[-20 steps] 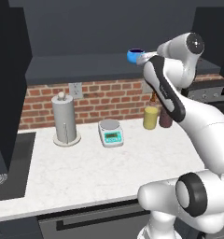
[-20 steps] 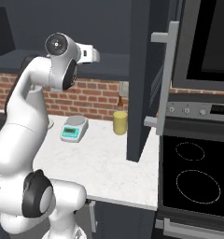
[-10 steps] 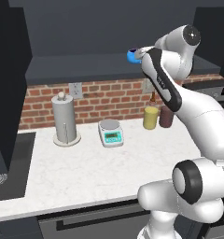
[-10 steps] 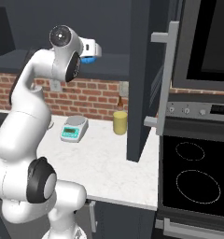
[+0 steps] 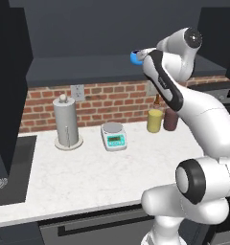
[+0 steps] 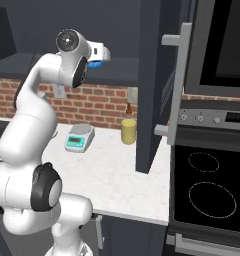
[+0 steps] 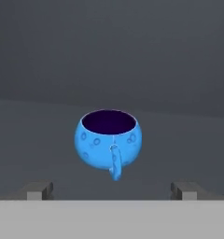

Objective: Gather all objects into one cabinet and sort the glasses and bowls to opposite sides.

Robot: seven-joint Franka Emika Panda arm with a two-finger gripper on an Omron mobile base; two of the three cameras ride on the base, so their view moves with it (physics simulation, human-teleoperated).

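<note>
One blue cup (image 7: 109, 143) stands upright on the cabinet shelf (image 7: 39, 140), space all around; the hand (image 7: 110, 189) gapes wide, empty.

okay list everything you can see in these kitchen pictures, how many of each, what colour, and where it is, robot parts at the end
Squat round cup with small handle: one, bright blue, upright on the dark cabinet shelf, ahead of the gripper.
Paper towel holder: one, grey, counter left.
Kitchen scale: one, white and green, counter middle.
Yellow canister: one, by the brick wall.
Dark red jar: one, right of the canister.
Stovetop: one, black, right of the counter.
White arm's gripper: one, open, empty, apart from the cup.
</note>
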